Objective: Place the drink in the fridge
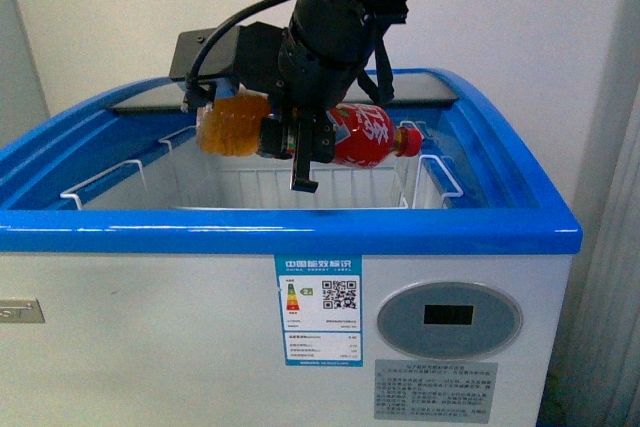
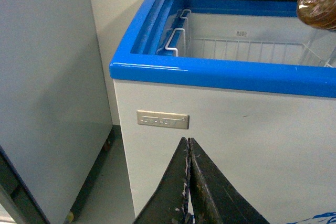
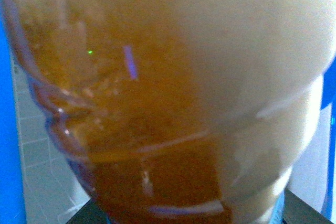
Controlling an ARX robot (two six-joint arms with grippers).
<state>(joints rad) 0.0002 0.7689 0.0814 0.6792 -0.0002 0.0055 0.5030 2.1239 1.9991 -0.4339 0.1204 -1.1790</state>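
The drink (image 1: pixel 352 136), a clear bottle of amber liquid with a red label, lies sideways in the air above the open fridge (image 1: pixel 300 227). My right gripper (image 1: pixel 300 152) is shut on the drink around its middle, coming down from above. The bottle's amber base (image 3: pixel 157 103) fills the right wrist view, and its end (image 2: pixel 318 2) shows at the edge of the left wrist view. Below the bottle sits the white wire basket (image 1: pixel 260 187) inside the fridge. My left gripper (image 2: pixel 189 153) is shut and empty, low in front of the fridge's white front wall (image 2: pixel 236 145).
The fridge's blue rim (image 1: pixel 290 227) runs across the front, with a sliding glass lid (image 1: pixel 160 97) pushed to the back. A grey-white cabinet (image 2: pixel 47 77) stands close beside the fridge, with a narrow strip of floor (image 2: pixel 105 182) between them.
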